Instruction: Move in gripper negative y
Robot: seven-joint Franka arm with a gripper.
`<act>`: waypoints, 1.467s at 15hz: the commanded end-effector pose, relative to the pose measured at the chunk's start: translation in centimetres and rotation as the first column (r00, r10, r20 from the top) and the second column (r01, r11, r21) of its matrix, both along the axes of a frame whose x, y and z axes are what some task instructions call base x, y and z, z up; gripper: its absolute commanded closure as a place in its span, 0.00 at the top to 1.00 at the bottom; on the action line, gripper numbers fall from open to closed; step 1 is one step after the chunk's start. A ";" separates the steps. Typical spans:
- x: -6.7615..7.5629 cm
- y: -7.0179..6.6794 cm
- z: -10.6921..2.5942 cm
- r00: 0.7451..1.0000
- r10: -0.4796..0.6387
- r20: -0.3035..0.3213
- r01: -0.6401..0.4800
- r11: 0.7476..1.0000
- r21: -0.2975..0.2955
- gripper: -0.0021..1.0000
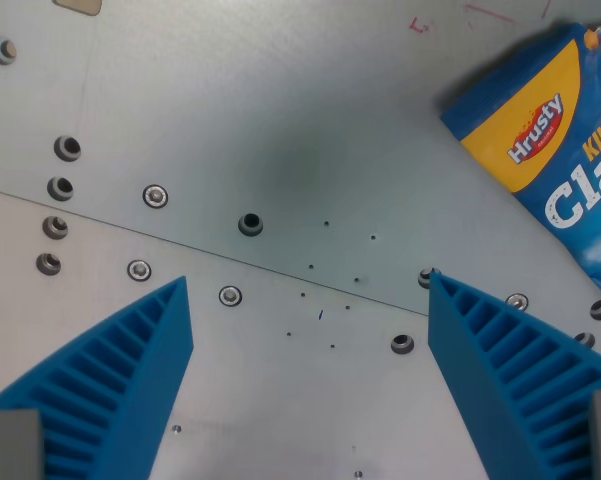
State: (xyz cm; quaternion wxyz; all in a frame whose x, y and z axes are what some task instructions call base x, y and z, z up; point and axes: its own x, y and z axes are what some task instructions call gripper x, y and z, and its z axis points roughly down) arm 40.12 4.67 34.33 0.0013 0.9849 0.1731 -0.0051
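Observation:
My gripper [308, 284] hangs open over a grey metal table [280, 120]. Its two blue ribbed fingers [130, 370] rise from the bottom corners of the wrist view, tips far apart, with nothing between them. Only bare plate with screws and small holes lies under the gap.
A blue and yellow snack bag [555, 130] marked "Hrusty" lies at the wrist view's upper right, partly cut off by the edge. A seam [180, 243] runs diagonally across the plate. Bolts and holes [250, 224] dot the surface, densest at the left.

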 end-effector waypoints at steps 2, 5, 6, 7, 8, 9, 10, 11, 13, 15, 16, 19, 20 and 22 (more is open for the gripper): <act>-0.4 0.9 0.3 1.000 0.000 0.006 0.000 1.000 0.000 1.00; -0.9 2.3 0.3 1.000 0.000 0.006 0.000 1.000 0.000 1.00; -1.1 2.8 0.3 1.000 0.000 0.006 0.000 1.000 0.000 1.00; -1.2 3.3 0.3 1.000 0.000 0.006 0.000 1.000 0.000 1.00; -1.4 3.8 0.3 1.000 0.000 0.006 0.000 1.000 0.000 1.00; -1.6 4.2 0.3 1.000 0.000 0.006 0.000 1.000 0.000 1.00; -1.7 4.7 0.3 1.000 0.000 0.006 0.000 1.000 0.000 1.00; -1.9 5.2 0.3 1.000 0.000 0.006 0.000 1.000 0.000 1.00; -2.2 6.1 0.2 1.000 0.000 0.006 0.000 1.000 0.000 1.00; -2.6 7.0 0.2 1.000 0.000 0.006 0.000 1.000 0.000 1.00; -2.8 7.5 0.2 1.000 0.000 0.006 0.000 1.000 0.000 1.00; -3.3 8.9 0.2 1.000 0.000 0.006 0.000 1.000 0.000 1.00; -3.4 9.4 0.2 1.000 0.000 0.006 0.000 1.000 0.000 1.00; -3.8 10.3 0.2 1.000 0.000 0.006 0.000 1.000 0.000 1.00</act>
